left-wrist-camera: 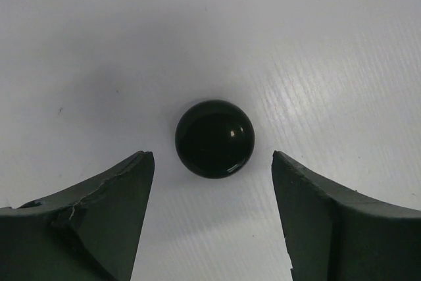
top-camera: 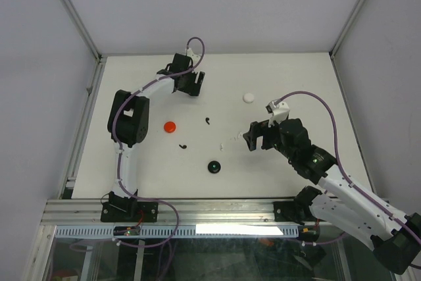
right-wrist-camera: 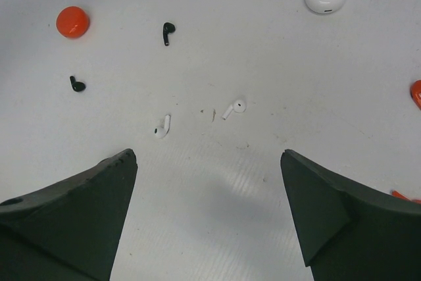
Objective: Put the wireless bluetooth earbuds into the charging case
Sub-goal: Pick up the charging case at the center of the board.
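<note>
Reference: red round case [top-camera: 170, 126]. Two white earbuds [right-wrist-camera: 163, 126] lie loose on the table [top-camera: 296, 77], well right of it and just ahead of the right gripper [right-wrist-camera: 207, 156], whose jaws are wide and empty. Two black earbuds [right-wrist-camera: 168, 32] lie between the red case and the white pair. The white round case [top-camera: 248, 97] sits farther right. Beyond the red case, the left gripper [left-wrist-camera: 211, 156] straddles a black round case [left-wrist-camera: 215, 138], jaws wide, not touching.
</note>
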Tool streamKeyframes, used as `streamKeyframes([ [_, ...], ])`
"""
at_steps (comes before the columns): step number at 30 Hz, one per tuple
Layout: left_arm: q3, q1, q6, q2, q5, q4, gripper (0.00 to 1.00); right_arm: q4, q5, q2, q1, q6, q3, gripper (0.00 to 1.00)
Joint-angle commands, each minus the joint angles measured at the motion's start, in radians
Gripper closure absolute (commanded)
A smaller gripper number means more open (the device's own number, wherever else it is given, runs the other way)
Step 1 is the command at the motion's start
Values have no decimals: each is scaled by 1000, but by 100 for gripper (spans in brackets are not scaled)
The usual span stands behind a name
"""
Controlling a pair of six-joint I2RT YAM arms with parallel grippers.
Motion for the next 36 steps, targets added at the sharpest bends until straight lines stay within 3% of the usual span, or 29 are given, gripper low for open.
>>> streamKeyframes([
  [1,72,8,137,29,79,15,28,53,15,-2,4,-3,11,6],
  [12,99,32,167,81,162,-2,46,46,16,12,4,-8,20,6],
  [19,92,32,195,68,200,-10,66,44,18,12,3,-7,21,6],
  [27,9,31,252,-21,262,-11,69,28,-3,17,4,3,39,6],
  [36,-208,-15,376,-268,308,1,69,42,-112,99,-17,41,47,6],
])
